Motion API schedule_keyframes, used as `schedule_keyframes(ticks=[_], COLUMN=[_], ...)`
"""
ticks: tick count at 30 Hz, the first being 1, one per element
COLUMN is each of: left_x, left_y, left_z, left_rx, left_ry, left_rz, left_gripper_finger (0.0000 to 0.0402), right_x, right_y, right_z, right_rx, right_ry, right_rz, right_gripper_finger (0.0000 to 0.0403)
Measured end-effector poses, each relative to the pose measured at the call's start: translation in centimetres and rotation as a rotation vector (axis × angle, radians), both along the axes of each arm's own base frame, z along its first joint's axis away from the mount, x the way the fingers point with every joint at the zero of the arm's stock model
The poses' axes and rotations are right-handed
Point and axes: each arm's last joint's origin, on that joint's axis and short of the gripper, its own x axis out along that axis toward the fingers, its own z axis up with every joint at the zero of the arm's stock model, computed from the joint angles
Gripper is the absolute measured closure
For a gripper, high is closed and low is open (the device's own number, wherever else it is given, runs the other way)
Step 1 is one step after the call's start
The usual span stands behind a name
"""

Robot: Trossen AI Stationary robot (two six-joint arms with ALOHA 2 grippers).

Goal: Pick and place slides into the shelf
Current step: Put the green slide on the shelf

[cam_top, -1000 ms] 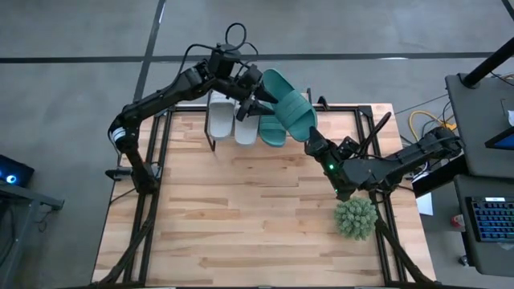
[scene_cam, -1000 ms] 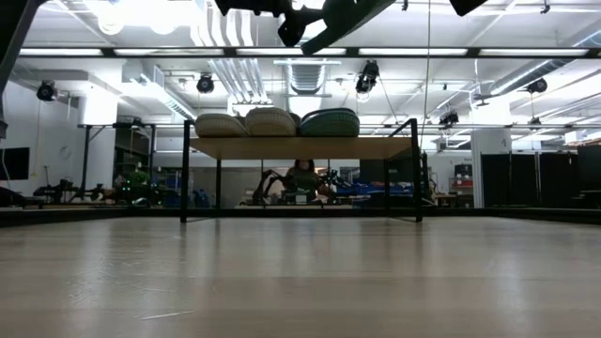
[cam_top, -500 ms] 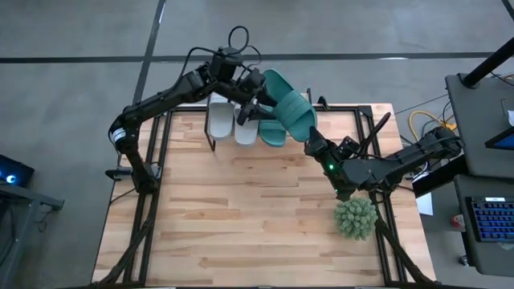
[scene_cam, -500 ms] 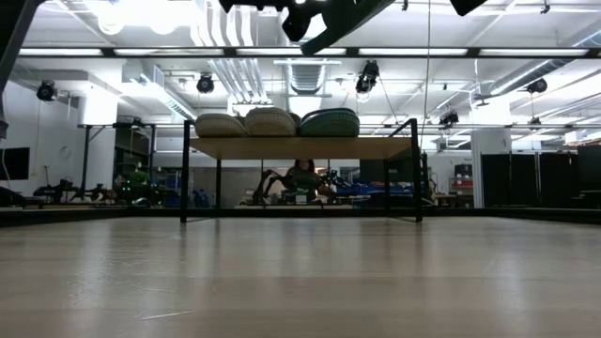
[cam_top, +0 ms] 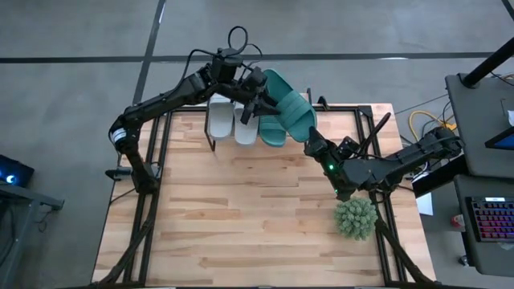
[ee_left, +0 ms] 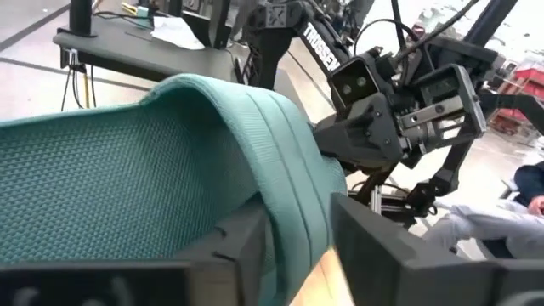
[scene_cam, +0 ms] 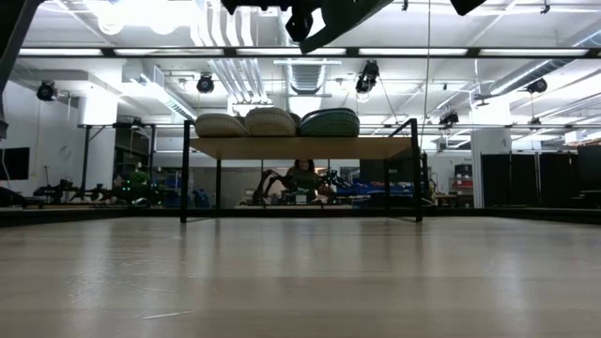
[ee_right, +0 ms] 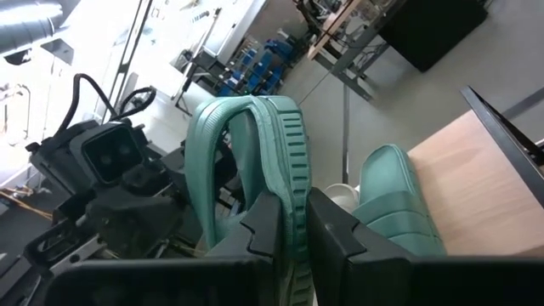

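Note:
A teal slide [cam_top: 287, 106] hangs in the air above the shelf [scene_cam: 300, 147], held by my right gripper. My left gripper [cam_top: 259, 103] is closing on its far left side. At its near right end my right gripper [cam_top: 307, 143] is shut on it. Two pale slides [cam_top: 231, 120] and another teal slide [cam_top: 271, 132] lie side by side on the shelf top, soles down. In the low view the held slide [scene_cam: 338, 13] shows only as a dark shape at the top edge. My left gripper has the slide's ribbed teal band [ee_left: 285, 183] between its two fingers [ee_left: 242, 246], which reach nearly level from the table's far left. The slide is clear of the shelf. My right gripper pinches the sole at the slide's near right end between its fingers [ee_right: 265, 223], coming level from the table's right. The slide hangs tilted above the shelf, touching nothing below.
A spiky green plant ball [cam_top: 355, 217] sits near the table's right edge, in front of my right arm. The shelf stands at the table's far edge on thin black legs [scene_cam: 184, 178]. The wooden tabletop [cam_top: 241, 217] lies bare in front of it.
My left gripper's fingers have come closer together around the held teal slide's ribbed band. My right gripper and the slide have stayed where they were.

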Motion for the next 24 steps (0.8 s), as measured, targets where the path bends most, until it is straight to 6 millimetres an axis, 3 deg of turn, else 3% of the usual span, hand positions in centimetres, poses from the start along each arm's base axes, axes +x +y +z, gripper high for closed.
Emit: schedule_keyframes(ticks=[7, 13, 24], left_x=[0.02, 0.03, 0.02], left_y=[0.0, 0.02, 0.02], left_z=[-0.08, -0.09, -0.12], left_rx=[0.021, 0.023, 0.018], left_ry=[-0.006, -0.006, -0.003], left_rz=[-0.003, 0.002, -0.002], left_gripper_finger=[0.0392, 0.0399, 0.04], right_x=[0.0, 0.0, -0.61], right_y=[0.0, 0.0, -0.25], right_z=[0.0, 0.0, 0.64], right_rx=[-0.002, -0.002, -0.013], right_ry=[0.004, 0.004, 0.027], right_rz=[0.0, 0.0, -0.003], right_gripper_finger=[0.0379, 0.0376, 0.0308])
